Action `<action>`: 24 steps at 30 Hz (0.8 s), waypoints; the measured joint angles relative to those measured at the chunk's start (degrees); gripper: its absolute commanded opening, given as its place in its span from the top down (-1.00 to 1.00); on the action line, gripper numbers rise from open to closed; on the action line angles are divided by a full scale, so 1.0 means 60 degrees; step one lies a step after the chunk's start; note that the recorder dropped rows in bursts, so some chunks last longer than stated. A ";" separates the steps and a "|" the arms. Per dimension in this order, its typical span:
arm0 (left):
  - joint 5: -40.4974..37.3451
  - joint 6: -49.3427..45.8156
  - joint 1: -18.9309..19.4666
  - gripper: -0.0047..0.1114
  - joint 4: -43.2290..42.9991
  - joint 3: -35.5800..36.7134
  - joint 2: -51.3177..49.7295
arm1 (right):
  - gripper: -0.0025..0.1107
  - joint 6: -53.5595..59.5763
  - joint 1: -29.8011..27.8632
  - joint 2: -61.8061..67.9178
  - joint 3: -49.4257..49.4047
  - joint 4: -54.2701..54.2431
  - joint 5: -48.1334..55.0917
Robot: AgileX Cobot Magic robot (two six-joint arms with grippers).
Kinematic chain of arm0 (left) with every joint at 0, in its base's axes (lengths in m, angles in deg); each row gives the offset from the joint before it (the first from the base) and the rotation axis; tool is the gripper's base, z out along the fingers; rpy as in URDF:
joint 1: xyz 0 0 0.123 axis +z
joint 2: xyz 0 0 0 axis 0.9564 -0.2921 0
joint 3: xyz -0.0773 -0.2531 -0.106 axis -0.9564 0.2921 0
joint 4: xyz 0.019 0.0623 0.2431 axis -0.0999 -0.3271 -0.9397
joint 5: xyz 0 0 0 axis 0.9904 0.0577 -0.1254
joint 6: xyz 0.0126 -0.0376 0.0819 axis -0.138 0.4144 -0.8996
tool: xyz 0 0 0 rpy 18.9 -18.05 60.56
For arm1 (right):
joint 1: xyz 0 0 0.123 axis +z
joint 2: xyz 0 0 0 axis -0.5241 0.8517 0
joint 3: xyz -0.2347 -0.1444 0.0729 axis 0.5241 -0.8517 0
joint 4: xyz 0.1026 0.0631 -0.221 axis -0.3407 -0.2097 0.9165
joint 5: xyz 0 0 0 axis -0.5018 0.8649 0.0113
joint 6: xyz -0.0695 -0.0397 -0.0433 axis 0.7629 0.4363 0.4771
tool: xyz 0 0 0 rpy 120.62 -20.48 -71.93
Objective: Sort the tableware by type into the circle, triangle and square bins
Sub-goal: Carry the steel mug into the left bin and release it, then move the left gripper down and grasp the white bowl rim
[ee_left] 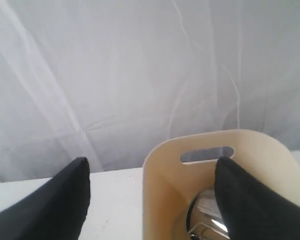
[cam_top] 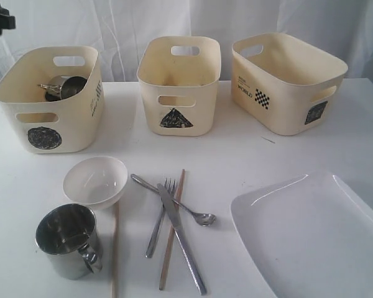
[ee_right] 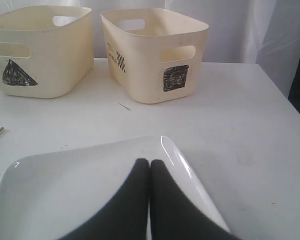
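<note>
One steel mug (cam_top: 67,87) lies in the circle bin (cam_top: 71,127) just ahead of the spread left gripper (ee_left: 152,165), while the white plate (ee_right: 65,190) under the pressed-together right gripper (ee_right: 149,167) and everything else are not yet sorted.

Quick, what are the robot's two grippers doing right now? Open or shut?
Left gripper: open, holding nothing.
Right gripper: closed, empty, over the plate.

Beneath left claw (ee_left: 152,162): mirror-shiny steel mug (ee_left: 210,217) in matt cream plastic bin (ee_left: 165,192). Under right claw (ee_right: 149,162): glossy smooth white squarish plate (ee_right: 65,195).
</note>
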 measured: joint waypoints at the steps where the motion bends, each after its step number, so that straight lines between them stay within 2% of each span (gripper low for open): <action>1: -0.0168 0.0764 0.0000 -0.20 -0.0258 0.0025 0.0252 | 0.96 0.0000 0.0000 0.0000 0.0000 0.0000 0.0000; 4: -0.0255 0.2771 0.0000 0.04 -0.1271 0.0271 0.1294 | 0.96 0.0000 0.0000 0.0000 0.0000 0.0000 0.0000; 6: 0.0296 0.3954 0.0000 0.21 -0.2375 0.0515 0.2060 | 0.96 0.0000 0.0000 0.0000 0.0000 0.0000 0.0000; 8: 0.1328 0.4898 0.0000 0.38 -0.3638 0.0742 0.2617 | 0.96 0.0000 0.0000 0.0000 0.0000 0.0000 0.0000; 10: 0.3023 0.6284 0.0000 0.49 -0.4930 0.0956 0.2957 | 0.96 0.0000 0.0000 0.0000 0.0000 0.0000 0.0000; 12: 0.4995 0.7433 0.0000 0.60 -0.5483 0.1345 0.3027 | 0.96 0.0000 0.0000 0.0000 0.0000 0.0000 0.0000; 14: 0.6331 0.8147 -0.0019 0.75 -0.5783 0.1935 0.2980 | 0.96 0.0000 0.0000 0.0000 0.0000 0.0000 0.0000; 16: 0.6825 0.8450 -0.0034 0.92 -0.5977 0.2685 0.2901 | 0.96 0.0000 0.0000 0.0000 0.0000 0.0000 0.0000; 17: 0.6673 0.8481 -0.0034 0.92 -0.6048 0.3132 0.2886 | 0.96 0.0000 0.0000 0.0000 0.0000 0.0000 0.0000; 19: 0.5569 0.8420 -0.0034 0.92 -0.6166 0.3974 0.2864 | 0.96 0.0000 0.0000 0.0000 0.0000 0.0000 0.0000; 24: 0.0983 0.8923 -0.0054 0.92 -0.6252 0.5215 0.2939 | 0.96 0.0000 0.0000 0.0000 0.0000 0.0000 0.0000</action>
